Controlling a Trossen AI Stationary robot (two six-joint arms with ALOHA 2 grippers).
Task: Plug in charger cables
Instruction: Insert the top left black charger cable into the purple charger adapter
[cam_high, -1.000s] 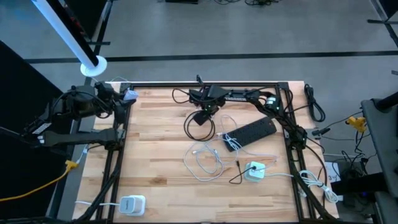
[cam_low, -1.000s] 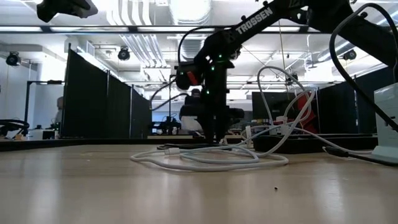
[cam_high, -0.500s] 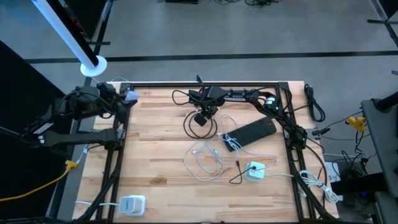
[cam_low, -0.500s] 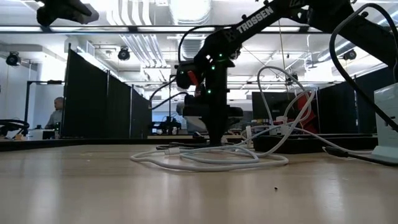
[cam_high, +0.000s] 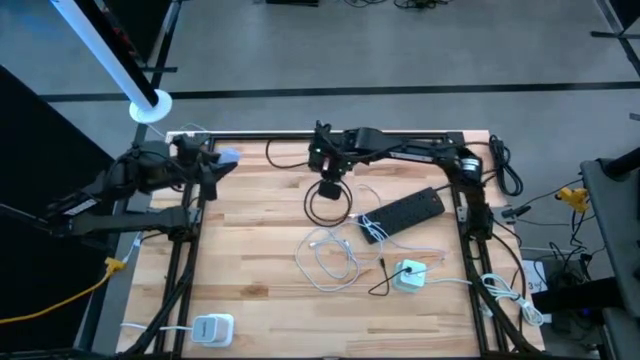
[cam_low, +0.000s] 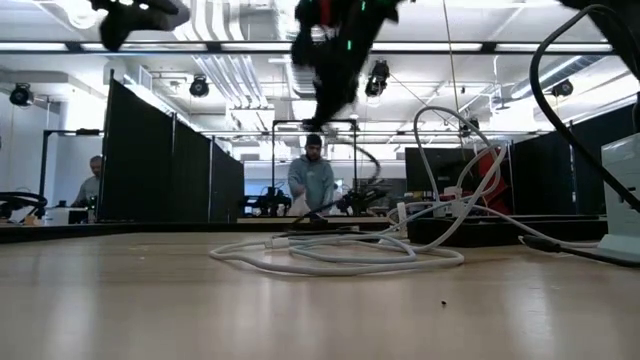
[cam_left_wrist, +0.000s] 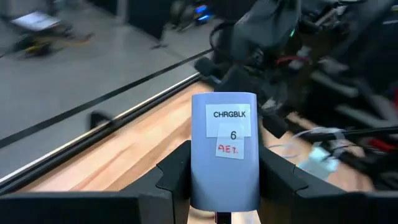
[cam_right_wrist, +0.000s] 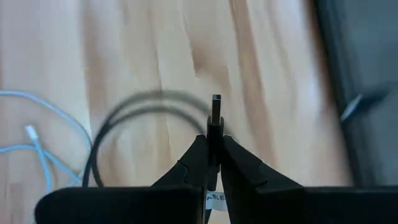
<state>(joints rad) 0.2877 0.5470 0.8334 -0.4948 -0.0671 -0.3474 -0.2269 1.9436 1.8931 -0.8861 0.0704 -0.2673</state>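
Note:
My right gripper (cam_high: 328, 189) hangs over the far middle of the table, fingers pointing down, shut on the black charger cable's plug (cam_right_wrist: 216, 118). The rest of that cable lies in a round loop (cam_high: 328, 207) on the wood below. My left gripper (cam_high: 222, 158) is near the far left corner, shut on a pale charger block (cam_left_wrist: 224, 155) labelled "CHRGBLK 6". White charger cables (cam_high: 330, 256) lie in loose loops at the table's middle. In the low view both grippers (cam_low: 327, 108) (cam_low: 140, 12) are high above the tabletop. My left gripper pinches the charger block by its two long sides (cam_left_wrist: 198, 180), one finger (cam_left_wrist: 171, 177) on each. It comes level from the table's left, and the labelled face sticks out past the fingers. The block is lifted clear of the table. My right gripper pinches the black cable's plug body (cam_right_wrist: 215, 134) between its two fingertips, from above, pointing down. The metal tip (cam_right_wrist: 216, 102) sticks out past the fingertips toward the table. The plug end is lifted, while the cable's loop (cam_right_wrist: 118, 130) rests on the wood.
A black power strip (cam_high: 405, 212) lies slantwise right of the black loop. A white charger block (cam_high: 409, 273) with its cord sits toward the near right, another (cam_high: 212, 327) at the near left edge. A person (cam_low: 313, 180) stands in the room beyond the table.
My right gripper has risen well above the table, lifting the black cable's plug end while the loop stays on the wood. My left gripper, with the charger block, has moved toward the table's right, farther in over the far left corner.

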